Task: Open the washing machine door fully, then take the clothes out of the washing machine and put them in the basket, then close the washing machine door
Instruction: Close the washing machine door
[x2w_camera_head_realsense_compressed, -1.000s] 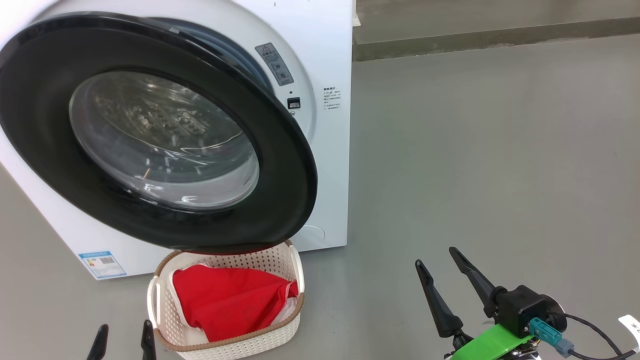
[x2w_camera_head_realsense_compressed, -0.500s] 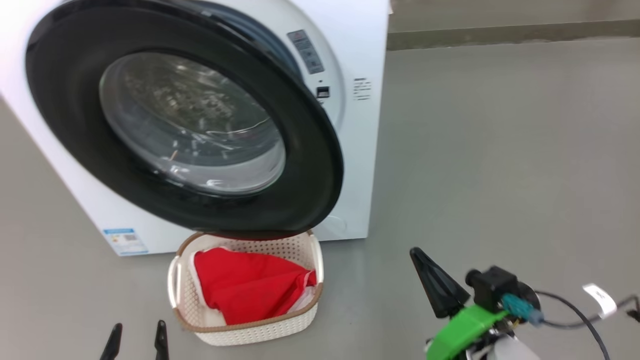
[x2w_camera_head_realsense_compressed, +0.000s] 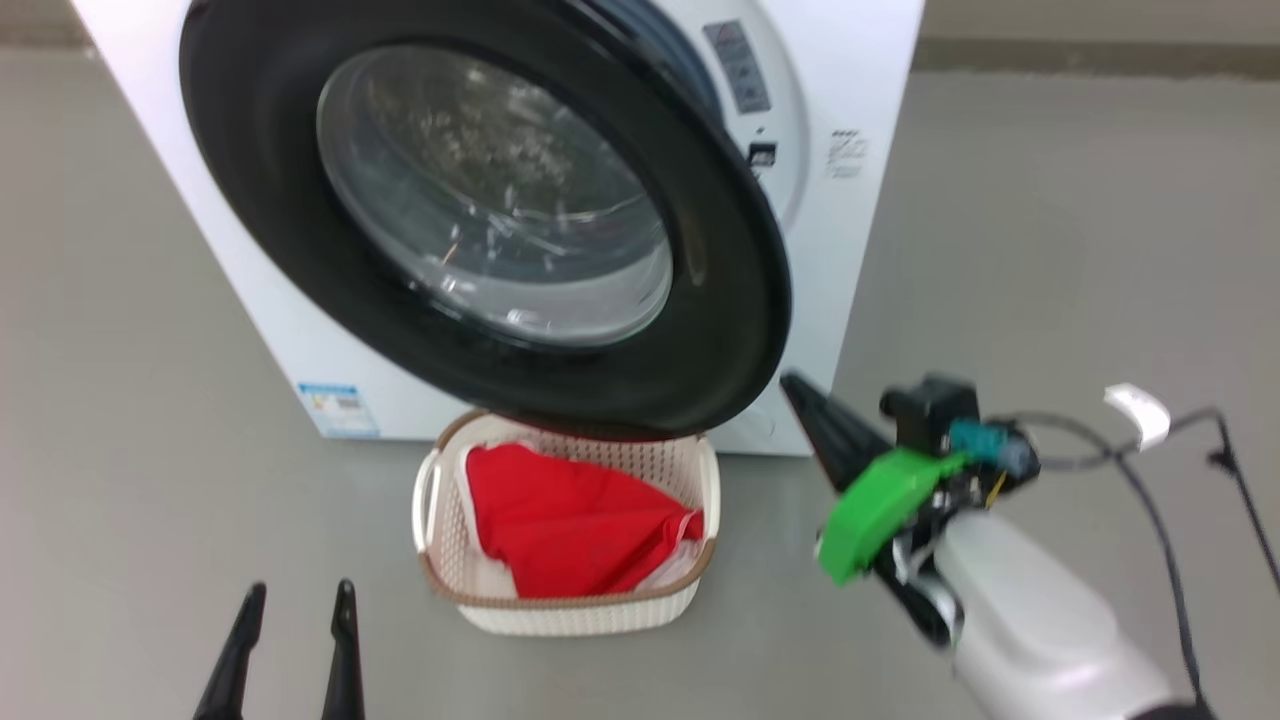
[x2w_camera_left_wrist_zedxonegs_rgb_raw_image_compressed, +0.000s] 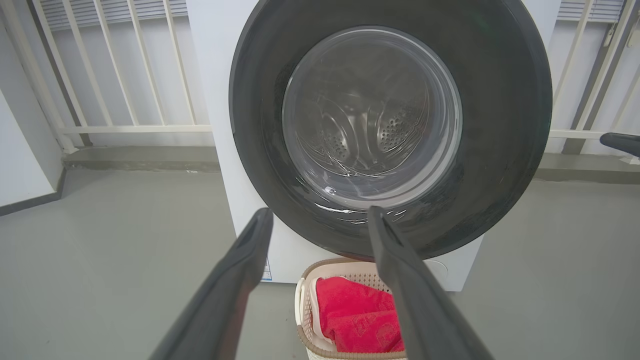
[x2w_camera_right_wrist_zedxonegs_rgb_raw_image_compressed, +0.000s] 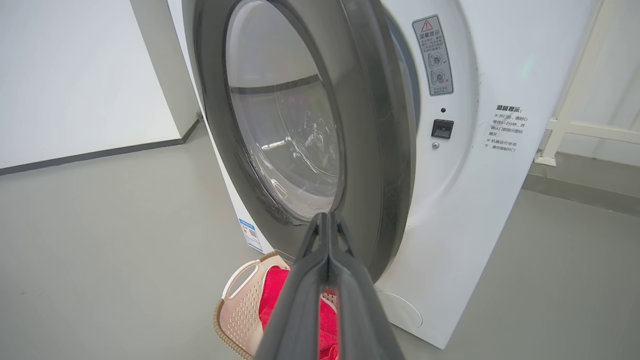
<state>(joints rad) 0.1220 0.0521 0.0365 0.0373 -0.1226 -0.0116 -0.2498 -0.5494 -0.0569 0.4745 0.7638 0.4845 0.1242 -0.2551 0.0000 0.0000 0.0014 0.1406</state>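
The red clothes (x2w_camera_head_realsense_compressed: 570, 520) sit in the basket (x2w_camera_head_realsense_compressed: 560, 612) at the bottom middle, under the open washing machine door (x2w_camera_head_realsense_compressed: 725, 300), so the right gripper (x2w_camera_head_realsense_compressed: 798, 388), jaws pressed together, points at the door, likely to push it shut; the left gripper (x2w_camera_head_realsense_compressed: 300, 592) has its jaws apart.

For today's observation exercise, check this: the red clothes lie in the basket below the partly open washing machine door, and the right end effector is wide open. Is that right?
Not quite. The right end effector is shut, holding nothing, as the right wrist view shows. The red clothes do lie in the basket below the partly open washing machine door.
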